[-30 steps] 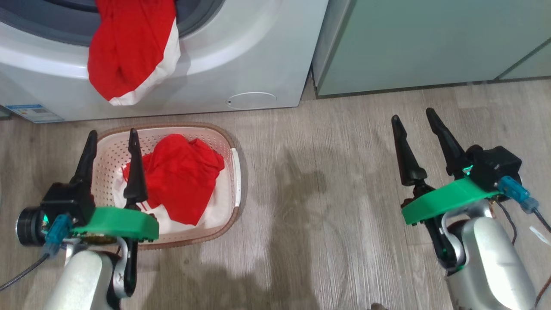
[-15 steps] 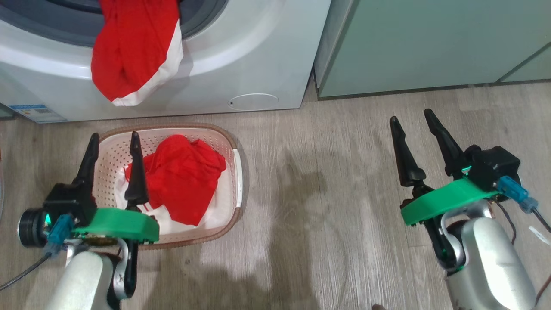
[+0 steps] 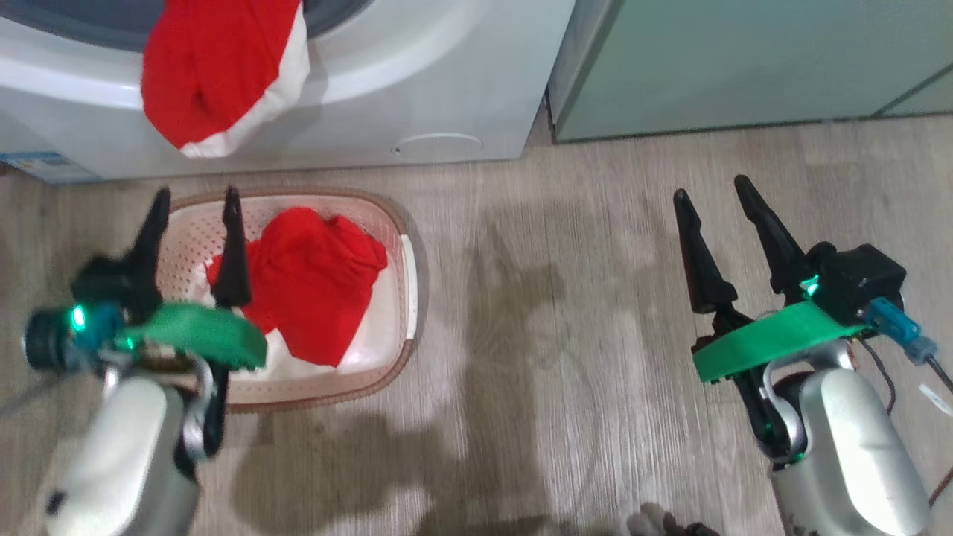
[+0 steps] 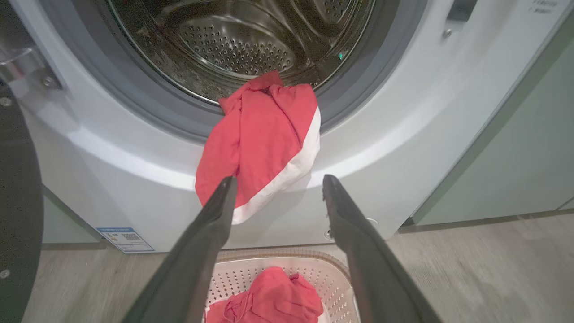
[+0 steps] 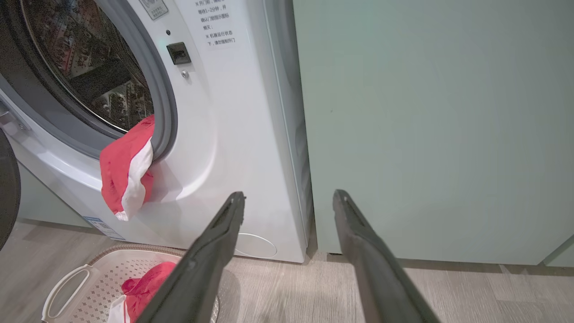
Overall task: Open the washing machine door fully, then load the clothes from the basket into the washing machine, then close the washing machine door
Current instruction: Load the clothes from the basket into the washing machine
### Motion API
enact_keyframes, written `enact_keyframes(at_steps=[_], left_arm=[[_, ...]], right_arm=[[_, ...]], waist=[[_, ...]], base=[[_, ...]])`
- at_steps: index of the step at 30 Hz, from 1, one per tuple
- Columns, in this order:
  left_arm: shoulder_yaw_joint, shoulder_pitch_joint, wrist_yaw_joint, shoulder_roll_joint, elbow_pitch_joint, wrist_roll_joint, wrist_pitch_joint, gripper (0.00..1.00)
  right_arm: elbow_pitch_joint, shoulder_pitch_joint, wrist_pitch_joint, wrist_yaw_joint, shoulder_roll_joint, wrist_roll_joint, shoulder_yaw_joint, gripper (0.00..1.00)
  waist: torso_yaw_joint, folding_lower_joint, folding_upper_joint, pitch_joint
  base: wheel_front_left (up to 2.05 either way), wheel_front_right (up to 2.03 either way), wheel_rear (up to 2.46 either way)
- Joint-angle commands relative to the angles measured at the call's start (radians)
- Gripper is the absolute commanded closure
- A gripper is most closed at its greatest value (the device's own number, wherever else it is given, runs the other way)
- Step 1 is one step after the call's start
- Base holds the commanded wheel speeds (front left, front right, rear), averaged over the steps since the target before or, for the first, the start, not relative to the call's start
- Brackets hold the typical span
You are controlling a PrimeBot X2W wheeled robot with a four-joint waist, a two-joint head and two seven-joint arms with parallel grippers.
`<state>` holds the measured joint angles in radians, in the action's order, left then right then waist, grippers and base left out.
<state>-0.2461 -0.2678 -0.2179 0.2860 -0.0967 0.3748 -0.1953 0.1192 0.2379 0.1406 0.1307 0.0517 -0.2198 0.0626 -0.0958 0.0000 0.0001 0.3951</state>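
The door [image 4: 18,202] stands swung open at 9 o'clock of the left wrist view, and the drum [image 4: 242,40] is exposed. Loading is the step in hand and looks part done.

**Clothes**
- One red garment [image 4: 255,139] hangs half out of the drum. It drapes over the gasket [image 4: 134,112] and down the washer [image 3: 417,82] front, at 11 o'clock of the head view.
- A second garment [image 3: 313,283] lies bunched in the basket [image 3: 190,238]. The basket stands on the floor just in front of the washer, at 9 o'clock.

**Grippers**
- Left gripper [image 3: 197,195]: jaws wide and empty, poised over the basket's left half, just beside the second garment.
- Right gripper [image 3: 709,188]: jaws wide and empty, over bare floor at 3 o'clock, well apart from the basket.

**Recommended procedure**
1. Shift the left gripper toward 3 o'clock, over the highest fold of the bunch, then lower it.
2. Close on a thick fold, not on a single layer, which is likely to slip.
3. Lift until the cloth clears the rim. The basket looks light and may drag along.
4. Carry the garment toward 12 o'clock, past the gasket and deep into the drum, before releasing.
5. Push the hanging garment fully inside. Otherwise the door would likely close on it.
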Motion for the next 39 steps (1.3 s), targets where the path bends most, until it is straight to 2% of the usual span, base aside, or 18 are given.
enact_keyframes(at_steps=[1, 8, 15, 20, 28, 29, 30, 31, 39], left_arm=[[0.035, -0.084, 0.014, 0.044, -0.013, 0.007, 0.025, 0.00], [0.057, -0.302, 0.092, 0.102, -0.247, 0.048, 0.106, 0.00], [0.075, -0.491, 0.165, 0.138, -0.468, 0.083, 0.123, 0.00], [0.072, -0.578, 0.201, 0.152, -0.569, 0.090, 0.125, 0.00], [0.064, -0.691, 0.230, 0.159, -0.694, 0.099, 0.139, 0.00], [0.060, -0.701, 0.237, 0.159, -0.703, 0.100, 0.145, 0.42], [0.057, -0.710, 0.241, 0.159, -0.712, 0.101, 0.151, 0.97], [0.054, -0.716, 0.243, 0.159, -0.721, 0.101, 0.160, 1.00], [0.010, -0.714, 0.254, 0.152, -0.708, 0.091, 0.241, 1.00]], right_arm=[[-0.042, 0.032, 0.005, 0.000, -0.001, -0.003, 0.028, 0.00], [-0.048, 0.074, 0.025, 0.000, -0.001, -0.023, 0.064, 0.00], [-0.019, 0.120, 0.059, 0.000, -0.001, -0.048, 0.106, 0.00], [0.001, 0.139, 0.076, 0.000, -0.001, -0.059, 0.120, 0.00], [0.036, 0.162, 0.099, 0.000, -0.001, -0.076, 0.138, 0.00], [0.040, 0.164, 0.101, 0.000, -0.001, -0.077, 0.140, 0.00], [0.043, 0.165, 0.103, 0.000, -0.001, -0.079, 0.140, 0.00], [0.046, 0.166, 0.105, 0.000, -0.001, -0.080, 0.141, 0.00], [0.071, 0.158, 0.113, 0.000, -0.001, -0.082, 0.128, 0.00]], waist=[[-0.011, 0.0000, -0.0001, 0.042], [-0.058, 0.0000, -0.0001, 0.155], [-0.109, 0.0000, -0.0001, 0.243], [-0.126, 0.0000, -0.0001, 0.271], [-0.139, 0.0000, -0.0001, 0.286], [-0.139, 0.0000, -0.0001, 0.286], [-0.138, 0.0000, -0.0001, 0.285], [-0.137, 0.0000, -0.0001, 0.284], [-0.112, 0.0000, -0.0001, 0.252]], base=[[0.00, 0.00, 0.00], [0.00, 0.00, 0.00], [0.00, 0.00, 0.00], [0.00, 0.00, 0.00], [0.00, 0.00, 0.00], [0.00, 0.00, 0.00], [0.00, 0.00, 0.00], [0.00, 0.00, 0.00], [0.00, 0.00, 0.00]])
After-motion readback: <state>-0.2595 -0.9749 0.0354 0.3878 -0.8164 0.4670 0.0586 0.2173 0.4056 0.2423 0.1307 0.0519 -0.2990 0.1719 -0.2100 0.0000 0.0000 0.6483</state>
